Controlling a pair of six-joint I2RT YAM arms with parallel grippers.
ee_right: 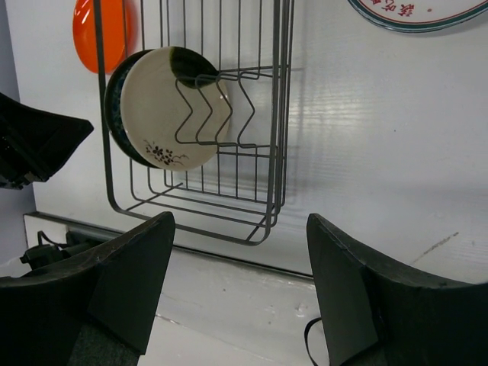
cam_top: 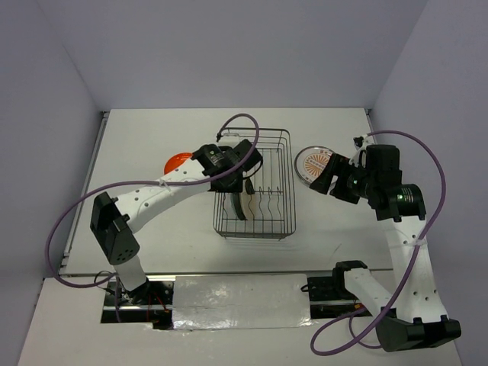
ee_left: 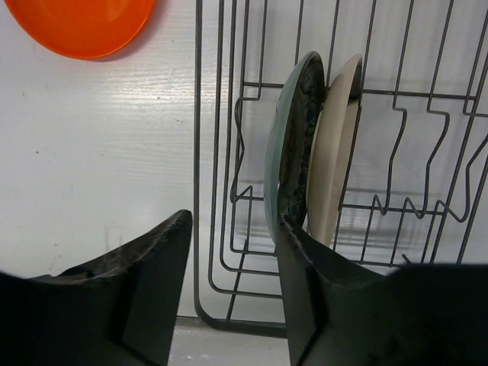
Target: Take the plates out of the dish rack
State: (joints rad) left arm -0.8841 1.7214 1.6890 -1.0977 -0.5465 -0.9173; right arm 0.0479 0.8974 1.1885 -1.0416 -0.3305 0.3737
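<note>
Plates in the rack: I count two, a dark plate [ee_left: 293, 145] and a cream plate [ee_left: 335, 152]. Both stand on edge, both facing right, the dark one on the outer left. I cannot tell whether they touch.
Cream plate detail: my right wrist view shows a small dark sprig painted low on its face.
Dish rack [cam_top: 268, 200]: it sits mid-table between my two arms with its long side running away from me. The two plates are at its near left end, and the other slots hold nothing.
Left gripper [ee_left: 232, 229]: it hangs over the rack's left side with the fingers about half open and nothing held. The rack's left wall shows in the gap. The inner finger overlaps the dark plate's lower rim in the wrist view, and I cannot tell if it makes contact.
Right gripper [ee_right: 238, 229]: it is to the right of the rack, clear of it, with the fingers parted wide and nothing in them.
Patterned plate [cam_top: 315, 165]: it lies flat on the table [cam_top: 137, 145], just right of the rack and just beside my right gripper. It has an orange centre.
Orange plate [cam_top: 177, 162]: it lies flat on the table left of the rack, partly hidden under my left arm.
</note>
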